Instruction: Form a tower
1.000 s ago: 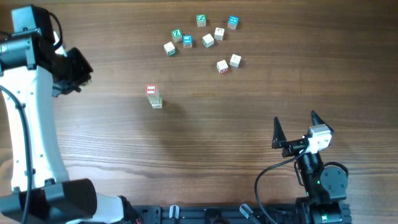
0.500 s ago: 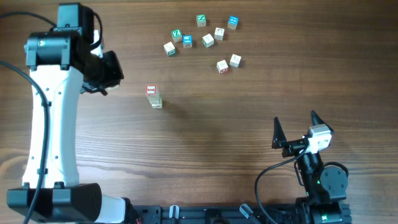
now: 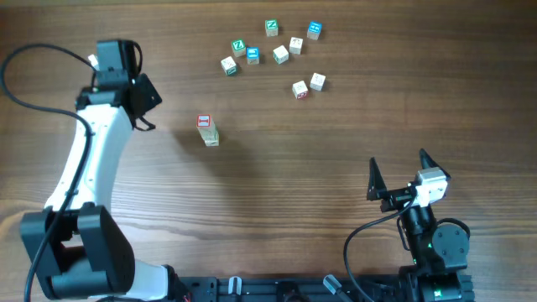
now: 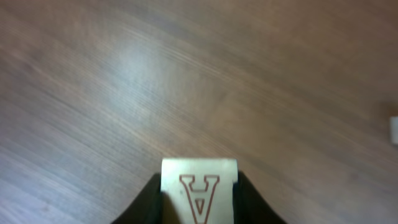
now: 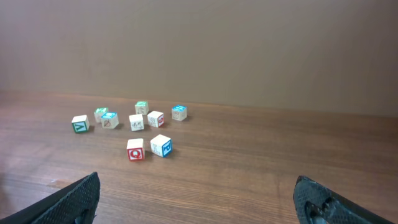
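The tower (image 3: 206, 130) is a short column of pale cubes left of the table's middle, with a red-printed face on top. My left gripper (image 3: 141, 107) hangs to its left, apart from it. In the left wrist view that gripper (image 4: 199, 200) is shut on a cream cube (image 4: 199, 186) printed with a red letter A, dark fingers (image 4: 150, 202) on both sides and blurred wood beneath. My right gripper (image 3: 398, 161) rests at the front right, open and empty, as the right wrist view shows (image 5: 198, 193).
Several loose cubes (image 3: 273, 50) with green, blue and red faces lie scattered at the back of the table, also seen ahead in the right wrist view (image 5: 140, 124). A pale edge of something (image 4: 394, 130) shows at the right border of the left wrist view.
My left arm has swung from the far left edge to the right, toward the tower, with the cube in its jaws. The right arm and the cubes have not moved.
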Action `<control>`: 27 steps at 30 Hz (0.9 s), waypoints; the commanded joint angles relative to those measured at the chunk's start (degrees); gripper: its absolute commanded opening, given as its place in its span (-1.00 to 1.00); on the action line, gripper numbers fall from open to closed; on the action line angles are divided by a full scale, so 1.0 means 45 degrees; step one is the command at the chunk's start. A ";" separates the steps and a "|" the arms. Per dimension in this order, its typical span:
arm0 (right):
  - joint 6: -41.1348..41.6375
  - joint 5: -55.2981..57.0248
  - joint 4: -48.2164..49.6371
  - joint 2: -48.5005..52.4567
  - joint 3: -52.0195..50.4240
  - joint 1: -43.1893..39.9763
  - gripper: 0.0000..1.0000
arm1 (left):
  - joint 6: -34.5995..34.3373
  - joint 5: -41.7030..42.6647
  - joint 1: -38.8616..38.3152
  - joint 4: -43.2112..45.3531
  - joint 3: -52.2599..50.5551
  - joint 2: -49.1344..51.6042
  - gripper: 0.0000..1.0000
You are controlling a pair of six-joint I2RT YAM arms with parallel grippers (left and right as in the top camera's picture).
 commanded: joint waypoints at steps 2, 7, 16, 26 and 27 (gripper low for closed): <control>-0.0175 -0.0199 0.0063 -0.0058 -0.0015 -0.0044 0.99 | 0.0155 -0.1321 0.0185 0.3186 -0.2623 0.0029 -0.71; -0.0175 -0.0194 0.0063 -0.0058 -0.0015 -0.0044 0.99 | 0.0457 -0.1365 0.1132 0.3983 -0.3050 0.1073 -0.70; -0.0175 -0.0194 0.0063 -0.0058 -0.0015 -0.0044 0.99 | 0.1452 -0.0102 0.2560 0.5445 -0.3050 0.2492 -0.45; -0.0175 -0.0194 0.0068 -0.0058 -0.0015 -0.0044 0.99 | 0.1443 0.0559 0.2900 0.5702 -0.3050 0.2501 0.17; -0.0175 -0.0199 0.0068 -0.0058 -0.0015 -0.0044 0.99 | 0.1418 0.0559 0.2948 0.5615 -0.3050 0.2501 0.13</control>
